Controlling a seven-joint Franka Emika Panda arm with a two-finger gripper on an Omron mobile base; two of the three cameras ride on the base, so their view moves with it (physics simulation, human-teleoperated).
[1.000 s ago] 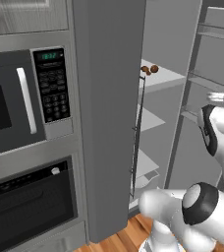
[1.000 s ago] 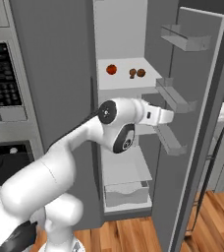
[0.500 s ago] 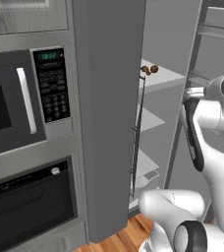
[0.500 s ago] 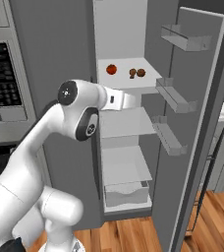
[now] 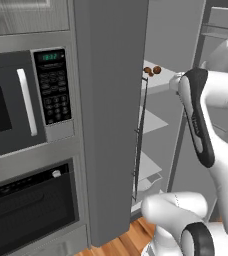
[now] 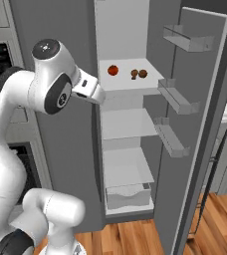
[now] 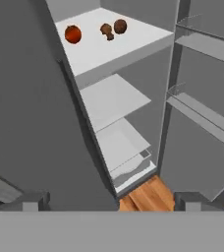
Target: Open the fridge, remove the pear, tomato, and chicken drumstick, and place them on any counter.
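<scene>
Tomato [image 7: 72,34] sits on the fridge's [image 6: 200,99] top white shelf, left of 2 brown lumps [image 7: 113,28]. I see it up and ahead of my gripper [image 7: 109,201], well apart. Fingers stand wide open, holding nothing.

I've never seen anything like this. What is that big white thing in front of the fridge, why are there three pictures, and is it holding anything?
The white thing is a robot arm on a base that can drive, in a computer-drawn kitchen. Two pictures come from cameras on the base, one looking from behind the arm's left, one from its right. The third comes from a camera on the hand itself, looking along its claw, whose two dark tips stand wide apart at the bottom, holding nothing. The fridge has its right door swung open. On its top white shelf lie a small red tomato and two small brown lumps. The shelves below look bare. Left of the fridge sits a microwave above an oven.
</scene>
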